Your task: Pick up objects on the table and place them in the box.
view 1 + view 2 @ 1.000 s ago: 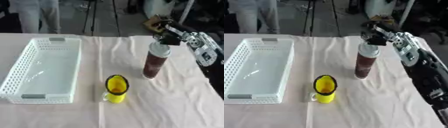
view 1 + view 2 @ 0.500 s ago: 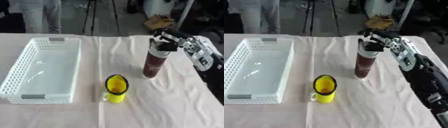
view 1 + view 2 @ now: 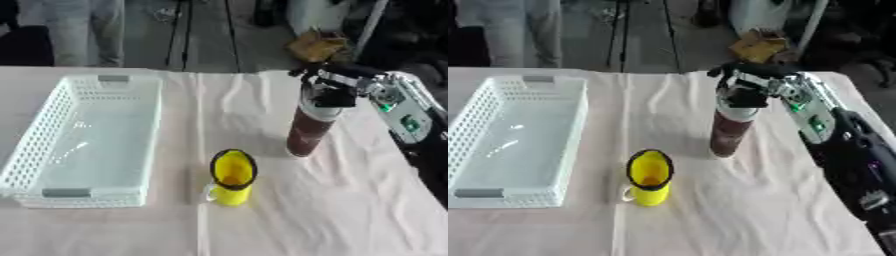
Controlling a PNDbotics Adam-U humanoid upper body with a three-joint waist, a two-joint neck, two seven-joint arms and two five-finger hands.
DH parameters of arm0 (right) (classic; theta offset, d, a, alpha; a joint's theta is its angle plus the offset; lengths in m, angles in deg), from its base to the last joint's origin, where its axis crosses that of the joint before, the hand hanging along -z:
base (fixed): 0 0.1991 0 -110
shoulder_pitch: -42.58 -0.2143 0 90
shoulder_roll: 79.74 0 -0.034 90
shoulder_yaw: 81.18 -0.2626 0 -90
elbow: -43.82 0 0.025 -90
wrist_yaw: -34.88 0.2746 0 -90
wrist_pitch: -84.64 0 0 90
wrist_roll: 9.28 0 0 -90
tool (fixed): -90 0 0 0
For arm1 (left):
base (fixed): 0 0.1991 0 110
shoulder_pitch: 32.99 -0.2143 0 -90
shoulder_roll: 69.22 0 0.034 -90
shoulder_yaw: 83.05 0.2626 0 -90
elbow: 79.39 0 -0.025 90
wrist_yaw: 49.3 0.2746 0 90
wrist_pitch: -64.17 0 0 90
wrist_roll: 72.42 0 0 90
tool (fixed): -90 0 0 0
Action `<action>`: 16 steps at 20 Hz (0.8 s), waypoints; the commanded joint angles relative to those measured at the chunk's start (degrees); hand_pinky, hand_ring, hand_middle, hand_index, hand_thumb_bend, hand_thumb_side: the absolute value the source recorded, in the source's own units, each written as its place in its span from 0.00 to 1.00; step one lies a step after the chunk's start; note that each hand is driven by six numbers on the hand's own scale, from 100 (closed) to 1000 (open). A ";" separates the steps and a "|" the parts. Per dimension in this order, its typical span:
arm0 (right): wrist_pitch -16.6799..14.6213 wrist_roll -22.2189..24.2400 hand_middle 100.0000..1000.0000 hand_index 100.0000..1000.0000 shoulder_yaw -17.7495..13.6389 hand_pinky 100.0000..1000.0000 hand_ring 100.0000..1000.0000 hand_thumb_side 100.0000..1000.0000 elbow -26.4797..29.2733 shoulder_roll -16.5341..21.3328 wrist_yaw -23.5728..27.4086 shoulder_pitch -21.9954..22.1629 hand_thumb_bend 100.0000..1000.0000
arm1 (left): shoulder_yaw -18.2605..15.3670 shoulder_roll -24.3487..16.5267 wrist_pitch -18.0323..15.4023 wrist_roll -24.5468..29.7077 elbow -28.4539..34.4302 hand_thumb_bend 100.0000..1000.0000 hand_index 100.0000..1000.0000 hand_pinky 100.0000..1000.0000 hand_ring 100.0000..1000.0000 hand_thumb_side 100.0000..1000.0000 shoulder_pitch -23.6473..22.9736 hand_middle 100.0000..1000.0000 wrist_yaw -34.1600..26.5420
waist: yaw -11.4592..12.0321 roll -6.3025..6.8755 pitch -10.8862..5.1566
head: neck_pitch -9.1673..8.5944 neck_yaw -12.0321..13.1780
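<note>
A tall dark brown bottle (image 3: 308,131) with a pale top stands upright on the cloth, right of centre. My right hand (image 3: 331,85) comes in from the right and sits at the bottle's top, fingers curled round its upper part. A yellow mug (image 3: 231,175) with a dark rim stands in front of the bottle, handle toward the lower left. The white plastic basket (image 3: 54,135) lies at the left with nothing in it. My left hand shows in neither view.
A cream cloth (image 3: 306,210) with wrinkles covers the table. My right forearm (image 3: 842,145) runs along the table's right side. Beyond the far edge are tripod legs (image 3: 179,30), a brown cardboard object (image 3: 315,46) and a standing person.
My right hand has come down and leftward onto the bottle's top and curled round it. The bottle, the mug and the basket stay where they were.
</note>
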 commanded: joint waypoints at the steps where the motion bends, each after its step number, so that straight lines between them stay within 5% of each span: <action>1: 0.19 0.05 0.90 0.98 -0.24 0.75 0.86 0.74 1.12 2.23 0.68 -0.35 0.10 | -0.21 -1.07 0.02 0.07 1.14 0.38 0.79 0.50 0.80 0.93 0.55 0.75 -0.09 | -0.07 0.33 -0.61 | 0.05 0.00; 16: 1.75 -8.94 0.87 0.96 -2.44 0.68 0.82 0.53 -0.11 2.81 -0.46 -2.35 0.01 | -0.21 -1.24 0.03 0.00 1.14 0.38 0.79 0.50 0.80 0.92 0.40 0.75 -0.14 | -0.02 0.28 -1.13 | -0.23 -0.14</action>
